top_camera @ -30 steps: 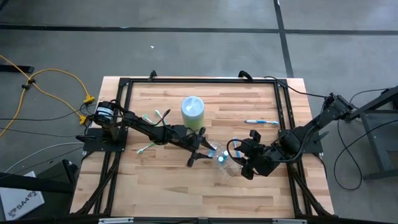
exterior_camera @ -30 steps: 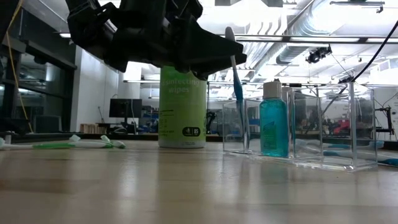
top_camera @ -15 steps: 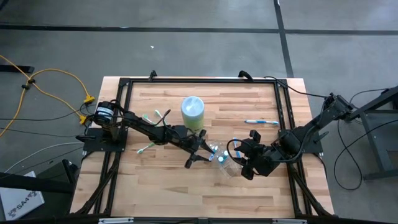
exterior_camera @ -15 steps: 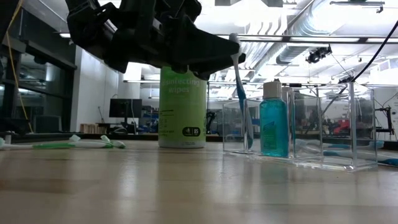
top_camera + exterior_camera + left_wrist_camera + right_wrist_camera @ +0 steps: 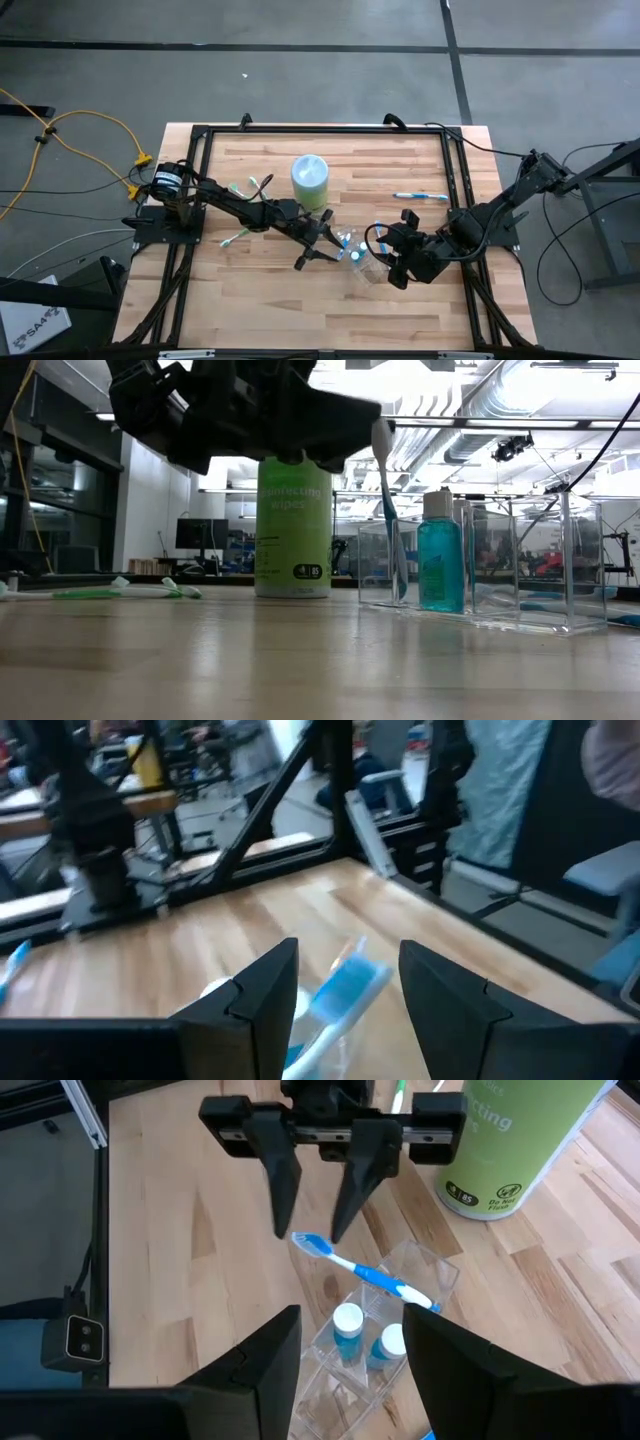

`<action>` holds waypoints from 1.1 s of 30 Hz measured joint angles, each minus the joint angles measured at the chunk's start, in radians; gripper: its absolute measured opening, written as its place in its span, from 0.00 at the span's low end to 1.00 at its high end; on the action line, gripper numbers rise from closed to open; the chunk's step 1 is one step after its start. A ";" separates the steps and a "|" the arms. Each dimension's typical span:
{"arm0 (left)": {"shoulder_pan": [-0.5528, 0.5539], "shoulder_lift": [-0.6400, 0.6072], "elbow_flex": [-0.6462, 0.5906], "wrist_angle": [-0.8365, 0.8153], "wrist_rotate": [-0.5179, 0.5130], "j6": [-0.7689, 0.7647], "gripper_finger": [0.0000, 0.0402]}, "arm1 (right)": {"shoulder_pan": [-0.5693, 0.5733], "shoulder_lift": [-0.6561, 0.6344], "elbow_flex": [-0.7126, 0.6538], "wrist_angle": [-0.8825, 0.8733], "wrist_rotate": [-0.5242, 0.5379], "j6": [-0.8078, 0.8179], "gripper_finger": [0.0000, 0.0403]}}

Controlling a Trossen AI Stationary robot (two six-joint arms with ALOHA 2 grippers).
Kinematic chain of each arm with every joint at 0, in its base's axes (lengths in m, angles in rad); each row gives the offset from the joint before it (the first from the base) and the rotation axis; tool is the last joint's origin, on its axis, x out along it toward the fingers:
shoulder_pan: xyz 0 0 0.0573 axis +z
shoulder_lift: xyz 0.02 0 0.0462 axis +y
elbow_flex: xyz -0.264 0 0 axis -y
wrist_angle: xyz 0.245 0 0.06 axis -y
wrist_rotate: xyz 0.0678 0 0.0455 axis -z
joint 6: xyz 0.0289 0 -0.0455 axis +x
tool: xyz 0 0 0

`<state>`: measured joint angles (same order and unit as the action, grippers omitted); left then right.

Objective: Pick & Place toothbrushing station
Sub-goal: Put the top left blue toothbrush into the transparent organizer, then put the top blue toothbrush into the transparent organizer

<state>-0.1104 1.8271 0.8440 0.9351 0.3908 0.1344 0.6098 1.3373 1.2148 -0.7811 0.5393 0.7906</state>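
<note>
Two dark grippers meet over the clear plastic compartment container (image 5: pixel 385 1335) at mid-table. A blue-and-white toothbrush (image 5: pixel 362 1272) stands tilted in an end compartment, beside two white-capped tubes (image 5: pixel 347 1330). The left gripper (image 5: pixel 315 1190) hovers just above its head, jaws released and straddling it. The right gripper (image 5: pixel 393 262), fingers spread, hangs above the container, not touching it.

Toothbrush (image 5: pixel 362 1274) and two bottles (image 5: pixel 347 1329) in the container (image 5: pixel 400 1342); wipes canister (image 5: pixel 310 180) behind; left claw (image 5: pixel 307 1232) just beside.
</note>
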 joint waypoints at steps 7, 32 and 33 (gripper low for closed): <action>0.000 0.000 0.000 0.021 0.033 -0.005 0.43 | 0.000 0.000 0.000 0.000 0.000 -0.001 0.42; -0.015 -0.333 -0.003 -0.432 -0.105 -0.019 0.42 | -0.098 0.013 -0.001 -0.520 -0.052 0.235 0.42; -0.016 -0.338 -0.002 -0.446 -0.118 -0.026 0.42 | -0.112 0.013 -0.007 -0.539 -0.070 0.235 0.42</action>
<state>-0.1266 1.4890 0.8416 0.4893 0.2727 0.1086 0.4974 1.3499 1.2082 -1.3196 0.4688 1.0255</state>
